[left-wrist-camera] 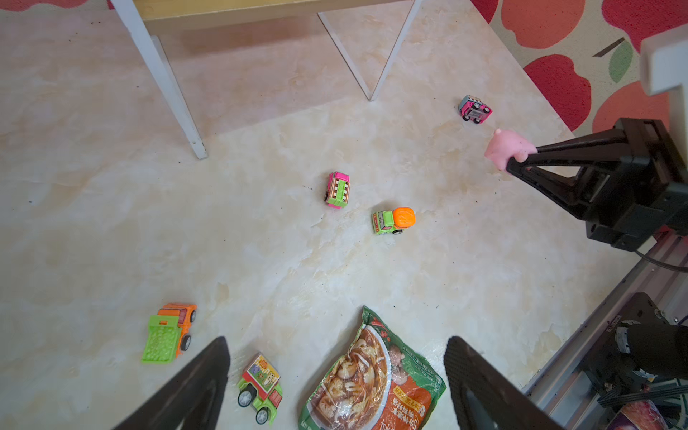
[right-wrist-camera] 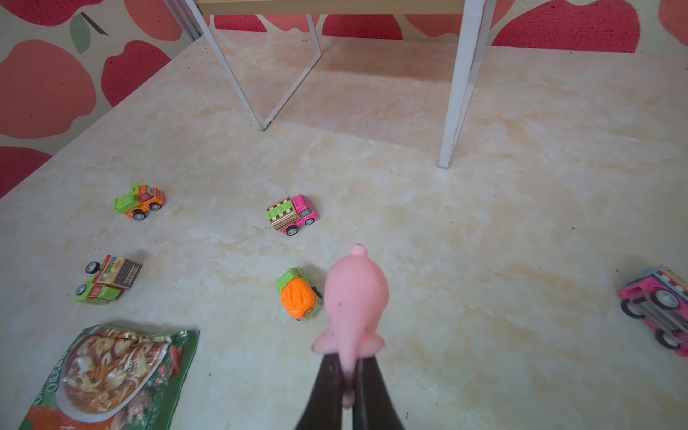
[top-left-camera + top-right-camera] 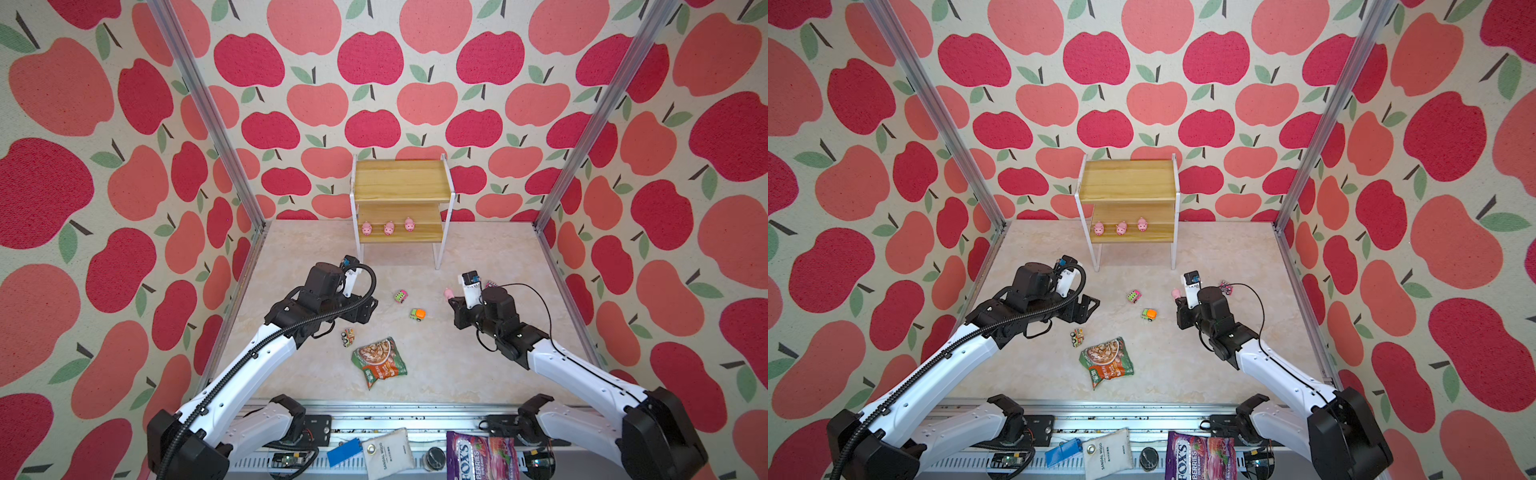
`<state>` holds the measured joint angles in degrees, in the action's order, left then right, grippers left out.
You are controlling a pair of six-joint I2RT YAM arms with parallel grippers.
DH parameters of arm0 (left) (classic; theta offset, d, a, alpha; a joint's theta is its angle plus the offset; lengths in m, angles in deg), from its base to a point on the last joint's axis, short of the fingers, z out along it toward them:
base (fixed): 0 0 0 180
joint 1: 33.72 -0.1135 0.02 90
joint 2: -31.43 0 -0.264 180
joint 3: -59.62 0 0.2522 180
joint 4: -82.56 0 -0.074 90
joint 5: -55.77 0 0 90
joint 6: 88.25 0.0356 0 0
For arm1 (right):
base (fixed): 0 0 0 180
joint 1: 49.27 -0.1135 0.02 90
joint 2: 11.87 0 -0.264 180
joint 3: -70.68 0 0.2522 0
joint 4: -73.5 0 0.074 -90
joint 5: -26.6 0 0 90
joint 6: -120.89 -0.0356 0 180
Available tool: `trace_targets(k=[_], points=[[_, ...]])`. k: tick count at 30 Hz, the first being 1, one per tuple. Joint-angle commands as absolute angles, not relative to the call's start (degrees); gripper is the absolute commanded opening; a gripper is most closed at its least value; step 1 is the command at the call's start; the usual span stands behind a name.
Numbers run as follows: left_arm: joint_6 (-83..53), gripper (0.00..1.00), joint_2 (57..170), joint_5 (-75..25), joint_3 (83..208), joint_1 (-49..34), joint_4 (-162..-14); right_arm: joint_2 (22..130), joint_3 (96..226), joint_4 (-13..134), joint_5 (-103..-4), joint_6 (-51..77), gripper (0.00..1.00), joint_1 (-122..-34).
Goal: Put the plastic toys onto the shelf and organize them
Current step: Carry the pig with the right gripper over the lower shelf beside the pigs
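You're in a staged robot data-collection cell, not a home: apple-print backdrop [image 3: 374,62] hangs on three sides off bare aluminium posts [image 3: 207,112], boxing in a marble-look desk [image 3: 478,365]. The left arm [image 3: 257,361] and right arm [image 3: 582,370] mount on a metal rail [image 3: 415,415] at the front edge, with loose wiring, a candy bag [image 3: 473,457] and a sachet [image 3: 386,453] dumped there.
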<state>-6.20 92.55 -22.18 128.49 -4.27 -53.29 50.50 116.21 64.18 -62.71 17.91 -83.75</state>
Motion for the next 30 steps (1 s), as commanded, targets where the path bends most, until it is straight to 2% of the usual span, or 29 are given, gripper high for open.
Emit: trace_targets(k=[1, 8, 23, 30], points=[[-5.5, 0.92, 91.2, -21.6, 129.1, -4.6, -53.0, 50.6, 119.8, 58.2, -58.0, 19.6, 0.04, -83.5], [-5.3, 0.92, 90.7, -22.4, 129.2, -4.5, -52.8, 56.6, 125.1, 63.0, -60.0, 17.1, 0.05, -85.4], [-4.1, 0.92, 87.7, -26.5, 128.3, -4.5, -53.5, 74.8, 141.2, 67.0, -79.0, 16.9, 0.06, -90.1], [-4.1, 0.92, 87.6, -26.0, 128.3, -4.5, -53.4, 82.7, 151.3, 64.9, -82.7, 19.4, 0.06, -89.7]])
